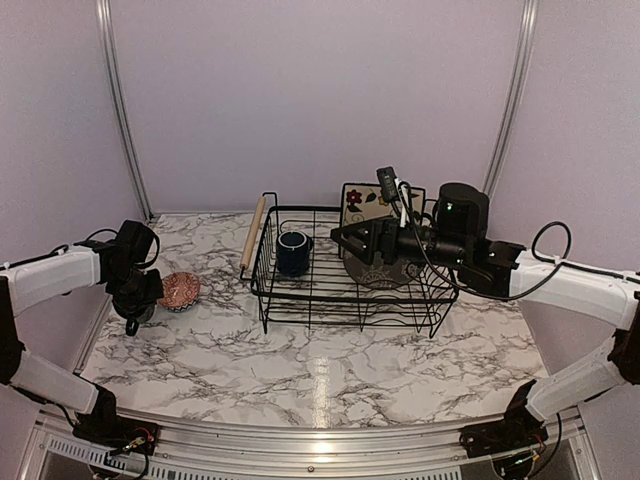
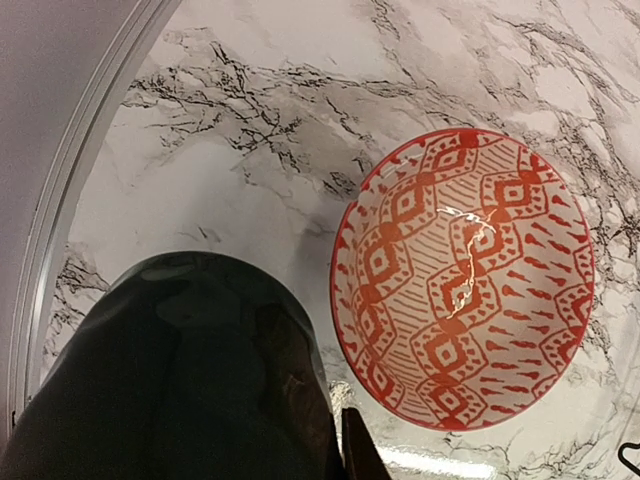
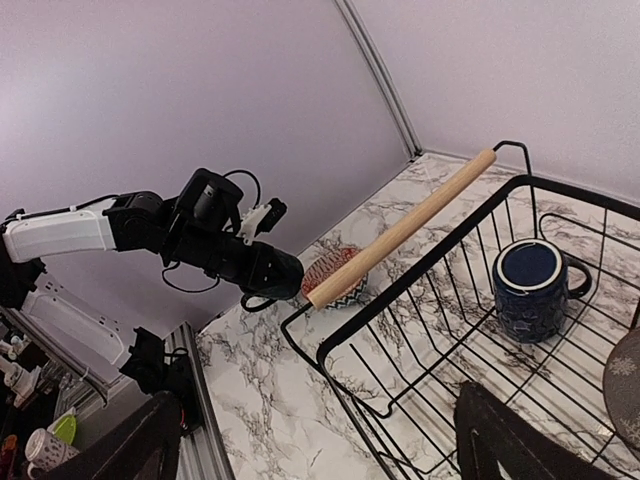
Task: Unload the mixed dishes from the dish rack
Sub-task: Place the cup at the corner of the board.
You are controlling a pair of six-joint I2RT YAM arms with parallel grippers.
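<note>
My left gripper is shut on the rim of a dark teal mug, low over the table at the far left; one finger shows outside the mug's wall. The small bowl, red-patterned inside, sits on the table just right of that mug. The black wire dish rack holds a navy blue mug, also in the right wrist view, and a grey plate. A square floral plate leans at the rack's back. My right gripper hovers open and empty over the rack's middle.
The rack's left wooden handle runs across the right wrist view. A metal rail borders the table's left edge close to the held mug. Purple walls close in the back and sides. The marble tabletop lies in front of the rack.
</note>
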